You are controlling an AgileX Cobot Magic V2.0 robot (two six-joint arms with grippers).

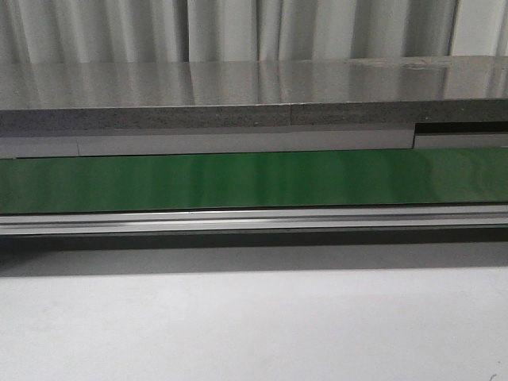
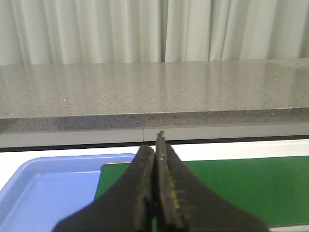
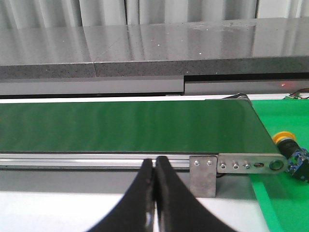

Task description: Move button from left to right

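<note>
The button (image 3: 291, 151), with a yellow-orange round head and a dark boxy body, lies on a green mat (image 3: 285, 116) just beyond the right end of the green conveyor belt (image 3: 125, 126) in the right wrist view. My right gripper (image 3: 154, 162) is shut and empty, hanging in front of the belt's metal rail, well away from the button. My left gripper (image 2: 155, 145) is shut and empty above the left end of the belt (image 2: 241, 188), beside a blue tray (image 2: 43, 188). Neither gripper shows in the front view, which shows only the belt (image 1: 254, 180).
A grey stone-like counter (image 1: 254, 95) runs behind the belt, with pale curtains behind it. An aluminium rail (image 1: 254, 221) edges the belt's near side, with a metal bracket (image 3: 203, 174) at its right end. A white tabletop (image 1: 254, 325) lies in front.
</note>
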